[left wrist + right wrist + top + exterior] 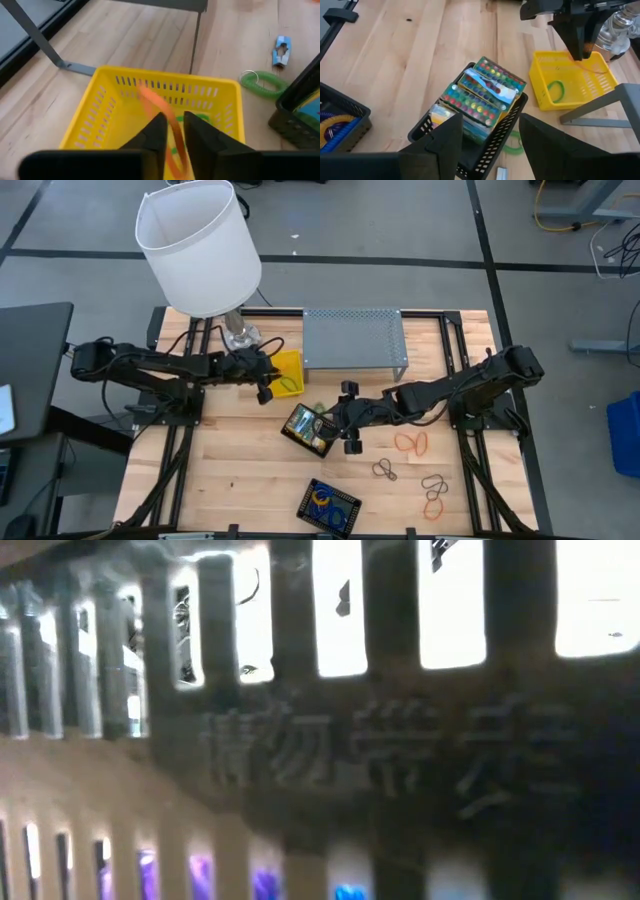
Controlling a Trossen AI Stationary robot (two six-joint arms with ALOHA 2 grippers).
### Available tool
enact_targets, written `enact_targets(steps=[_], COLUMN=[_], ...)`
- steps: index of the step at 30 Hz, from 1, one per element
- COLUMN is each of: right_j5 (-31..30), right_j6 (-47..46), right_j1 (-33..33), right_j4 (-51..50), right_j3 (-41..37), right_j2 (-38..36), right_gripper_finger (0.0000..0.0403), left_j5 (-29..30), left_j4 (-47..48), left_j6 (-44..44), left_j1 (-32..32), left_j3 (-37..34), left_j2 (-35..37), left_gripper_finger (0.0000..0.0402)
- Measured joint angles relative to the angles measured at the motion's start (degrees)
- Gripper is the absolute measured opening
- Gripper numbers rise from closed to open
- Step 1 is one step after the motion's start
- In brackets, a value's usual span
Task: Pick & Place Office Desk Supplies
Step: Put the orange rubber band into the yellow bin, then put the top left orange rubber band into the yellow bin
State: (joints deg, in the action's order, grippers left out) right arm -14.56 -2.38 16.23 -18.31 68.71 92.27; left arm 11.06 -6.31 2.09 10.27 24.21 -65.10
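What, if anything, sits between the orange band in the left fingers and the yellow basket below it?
Nothing visible. The left gripper hangs over the open yellow basket with the orange rubber band between its fingers, dangling straight into it. Only a green band lies inside, on the basket floor, not blocking the drop.

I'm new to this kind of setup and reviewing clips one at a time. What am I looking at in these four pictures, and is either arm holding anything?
Two dark robot arms work at a pale wooden table. One picture looks straight down on the table, one sits at table height and shows a slotted basket wall close up, and two ride on the arms' wrists.

The left end effector hangs over a yellow slotted plastic basket with an orange rubber band between its fingers. The right end effector is open above a black mesh tray packed with colourful paint sets.

Loose orange and brown rubber bands lie on the table, beside a grey perforated metal shelf, a lamp with a white shade and a second black mesh tray.
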Motion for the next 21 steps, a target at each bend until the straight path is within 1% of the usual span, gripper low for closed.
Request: enact_targets(steps=[5,8,10,12,13,15,18,21], right_j5=[0.0,0.0,0.0,0.0,0.0,0.1,1.5,2.8], right_j6=[0.0,0.0,0.0,-0.7,-1.2,-2.8,-6.7,-11.5], right_j1=[0.0,0.0,0.0,0.0,0.0,0.0,0.2,1.2], right_j4=[0.0,0.0,-0.7,-2.2,-3.3,-6.3,-12.2,-20.0], right_j3=[0.0,0.0,0.0,-0.1,-0.1,-0.1,-0.1,-0.1], right_j2=[0.0,0.0,0.0,0.0,0.0,0.0,0.0,0.0], right_gripper_finger=[0.0201,0.0201,0.0201,0.0201,0.0201,0.0201,0.0201,0.0201], left_j5=[-5.1,-5.0,-4.7,-6.4,-8.5,-14.8,-23.7,-28.6], left_j4=[-0.1,-0.2,-2.2,-5.3,-7.5,-12.4,-19.5,-24.4], left_j6=[-0.1,-0.7,-1.7,-4.0,-4.6,-5.4,-6.6,-7.5], left_j1=[1.1,1.0,1.0,1.0,1.0,1.0,0.9,0.9], left_j3=[0.0,0.0,0.0,0.0,0.0,0.0,0.0,-0.4], left_j2=[-1.8,-3.6,-4.6,-4.7,-4.7,-4.6,-3.8,-3.9], left_gripper_finger=[0.0141,0.0189,0.0218,0.0242,0.0251,0.0265,0.0273,0.0269])
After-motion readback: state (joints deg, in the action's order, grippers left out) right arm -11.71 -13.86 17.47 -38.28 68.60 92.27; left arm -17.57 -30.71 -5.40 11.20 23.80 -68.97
